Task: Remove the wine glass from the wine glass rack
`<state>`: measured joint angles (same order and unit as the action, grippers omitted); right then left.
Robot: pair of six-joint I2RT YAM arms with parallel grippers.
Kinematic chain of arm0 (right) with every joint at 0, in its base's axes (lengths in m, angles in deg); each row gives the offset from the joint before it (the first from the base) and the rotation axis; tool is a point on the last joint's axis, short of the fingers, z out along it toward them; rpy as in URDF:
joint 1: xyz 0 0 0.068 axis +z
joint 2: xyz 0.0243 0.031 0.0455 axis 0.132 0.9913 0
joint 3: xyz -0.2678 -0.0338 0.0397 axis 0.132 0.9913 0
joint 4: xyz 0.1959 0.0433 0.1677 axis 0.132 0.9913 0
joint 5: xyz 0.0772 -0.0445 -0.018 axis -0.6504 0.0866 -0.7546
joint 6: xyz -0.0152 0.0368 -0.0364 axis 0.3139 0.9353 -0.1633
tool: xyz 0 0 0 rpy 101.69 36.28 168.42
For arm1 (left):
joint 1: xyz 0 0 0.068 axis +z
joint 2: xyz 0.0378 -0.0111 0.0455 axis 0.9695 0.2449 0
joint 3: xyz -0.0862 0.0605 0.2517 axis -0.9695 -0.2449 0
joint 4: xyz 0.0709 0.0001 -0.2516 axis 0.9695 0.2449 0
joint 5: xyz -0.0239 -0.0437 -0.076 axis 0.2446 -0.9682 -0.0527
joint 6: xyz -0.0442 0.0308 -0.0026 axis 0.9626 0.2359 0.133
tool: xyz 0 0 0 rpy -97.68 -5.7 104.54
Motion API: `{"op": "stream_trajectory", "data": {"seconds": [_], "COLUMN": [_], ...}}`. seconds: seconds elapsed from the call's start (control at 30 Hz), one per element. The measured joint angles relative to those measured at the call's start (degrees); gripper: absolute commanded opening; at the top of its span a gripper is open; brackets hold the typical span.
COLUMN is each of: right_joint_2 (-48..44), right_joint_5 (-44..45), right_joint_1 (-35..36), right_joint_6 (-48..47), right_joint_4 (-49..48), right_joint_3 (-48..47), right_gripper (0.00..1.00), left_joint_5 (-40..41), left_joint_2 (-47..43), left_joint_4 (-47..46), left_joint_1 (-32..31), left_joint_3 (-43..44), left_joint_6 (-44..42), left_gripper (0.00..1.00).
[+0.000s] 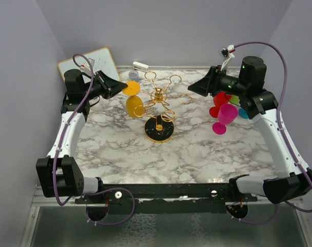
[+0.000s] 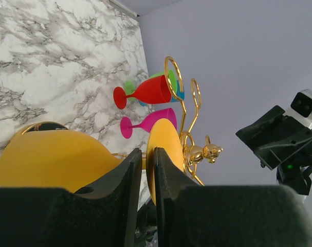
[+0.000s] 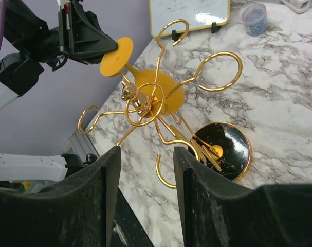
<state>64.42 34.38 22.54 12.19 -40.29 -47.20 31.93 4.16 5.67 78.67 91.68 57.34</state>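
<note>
Hardly begun: wine glass (image 1: pixel 134 104) not yet off wine glass rack (image 1: pixel 160 95). Left tool (image 2: pixel 148 154) nearly together at its foot, hold unclear; right tool (image 3: pixel 145 154) apart, empty. Remaining: secure, lift clear.

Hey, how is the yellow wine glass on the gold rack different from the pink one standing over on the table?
The yellow wine glass hangs upside down, foot up, on the wine glass rack; the pink wine glass stands upright on the table. The left claw closes on the yellow one's foot; no claw holds the pink one. Both are opaque, stemmed and similarly shaped.
</note>
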Motion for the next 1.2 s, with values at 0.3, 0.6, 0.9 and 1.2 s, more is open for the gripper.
{"op": "stream_trajectory", "data": {"seconds": [0.3,0.6,0.9,1.2], "right_joint_2": [-0.6,-2.1,-3.3,-4.2], "right_joint_5": [0.7,1.2,1.6,1.6], "right_joint_1": [0.0,0.0,0.0,0.0], "right_joint_6": [0.1,0.5,0.9,1.5], "right_joint_4": [0.0,-0.4,-0.5,-0.9], "right_joint_3": [0.5,1.0,1.9,2.7], "right_gripper": [0.45,0.45,0.45,0.45], "left_joint_5": [-0.7,-0.7,-0.9,-1.3], "left_joint_2": [-0.3,-1.4,-3.6,-5.8], "left_joint_4": [-1.0,-0.3,-0.3,-2.3], "left_joint_1": [0.0,0.0,0.0,-0.3], "left_joint_3": [0.0,0.5,1.0,0.0], "left_joint_6": [1.4,2.1,3.8,7.0], "left_gripper": [0.01,0.00,0.00,0.00]}}
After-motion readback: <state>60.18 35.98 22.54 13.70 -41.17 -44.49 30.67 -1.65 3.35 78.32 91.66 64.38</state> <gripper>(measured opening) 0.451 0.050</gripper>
